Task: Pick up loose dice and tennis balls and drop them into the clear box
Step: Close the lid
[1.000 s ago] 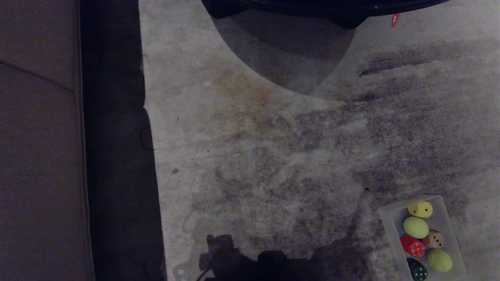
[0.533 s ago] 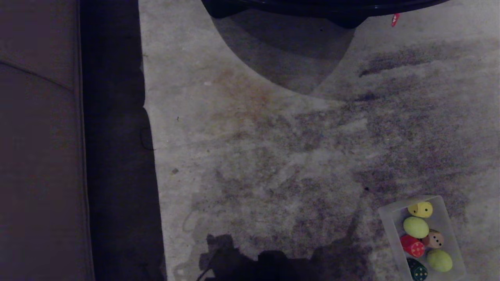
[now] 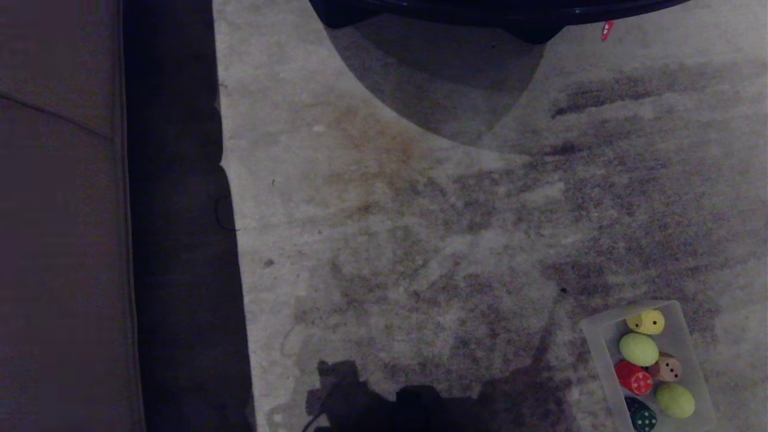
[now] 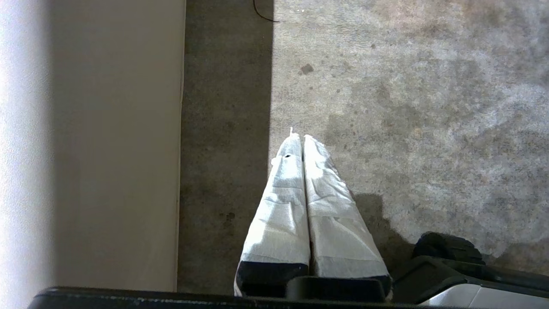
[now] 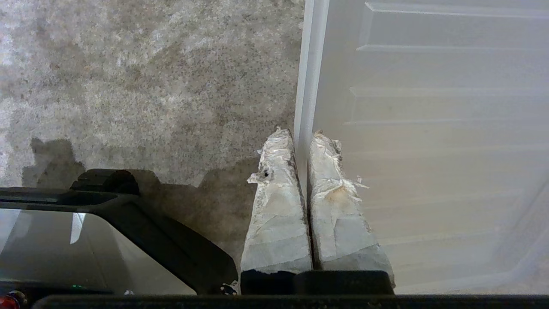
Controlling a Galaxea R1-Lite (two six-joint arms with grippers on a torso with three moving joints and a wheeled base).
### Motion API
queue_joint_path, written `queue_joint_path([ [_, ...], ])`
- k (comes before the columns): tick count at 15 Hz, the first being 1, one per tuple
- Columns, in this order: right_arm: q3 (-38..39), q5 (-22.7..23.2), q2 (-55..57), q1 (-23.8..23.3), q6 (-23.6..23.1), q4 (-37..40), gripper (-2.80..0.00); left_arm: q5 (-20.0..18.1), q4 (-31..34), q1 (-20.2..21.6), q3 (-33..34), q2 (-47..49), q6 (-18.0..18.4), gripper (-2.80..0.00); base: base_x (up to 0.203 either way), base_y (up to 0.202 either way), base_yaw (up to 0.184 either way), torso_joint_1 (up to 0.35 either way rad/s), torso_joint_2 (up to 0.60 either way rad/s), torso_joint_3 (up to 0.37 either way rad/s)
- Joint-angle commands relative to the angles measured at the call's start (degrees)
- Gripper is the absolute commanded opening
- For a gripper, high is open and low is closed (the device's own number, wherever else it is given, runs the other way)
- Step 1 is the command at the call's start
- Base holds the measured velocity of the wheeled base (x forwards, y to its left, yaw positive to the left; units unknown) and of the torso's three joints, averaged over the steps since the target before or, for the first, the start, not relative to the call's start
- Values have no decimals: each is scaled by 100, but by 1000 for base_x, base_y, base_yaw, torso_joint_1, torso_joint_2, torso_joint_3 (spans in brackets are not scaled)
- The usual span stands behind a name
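The clear box (image 3: 595, 337) lies on the carpet at the lower right of the head view. Inside it are a yellow die (image 3: 645, 322), a red die (image 3: 633, 378), a beige die (image 3: 668, 368), a dark green die (image 3: 642, 416) and two tennis balls (image 3: 638, 348) (image 3: 675, 400). I see no loose dice or balls on the carpet. Neither arm shows in the head view. My left gripper (image 4: 300, 137) is shut and empty over the carpet beside a sofa base. My right gripper (image 5: 301, 134) is shut and empty above the edge of a ribbed translucent lid (image 5: 429, 128).
A sofa (image 3: 60, 240) fills the left side, with a dark strip of floor (image 3: 174, 240) along it. A dark round furniture base (image 3: 498, 12) sits at the top, with a small red item (image 3: 607, 30) beside it. The stained carpet (image 3: 420, 240) spreads across the middle.
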State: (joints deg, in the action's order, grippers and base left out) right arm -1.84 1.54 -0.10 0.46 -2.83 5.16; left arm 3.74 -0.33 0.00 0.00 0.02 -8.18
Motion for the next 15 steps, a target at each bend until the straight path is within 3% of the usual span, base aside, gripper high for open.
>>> queue_joint_path([
  [1, 0, 4, 1, -2, 2, 2, -280, 4, -2, 0, 0, 2, -8, -280, 0, 0, 0, 0, 0, 0],
  [12, 0, 4, 1, -2, -7, 2, -280, 7, -2, 0, 0, 6, -26, -280, 0, 0, 0, 0, 0, 3],
  [15, 0, 4, 1, -2, -7, 2, -280, 4, -2, 0, 0, 6, -26, -280, 0, 0, 0, 3, 1, 169],
])
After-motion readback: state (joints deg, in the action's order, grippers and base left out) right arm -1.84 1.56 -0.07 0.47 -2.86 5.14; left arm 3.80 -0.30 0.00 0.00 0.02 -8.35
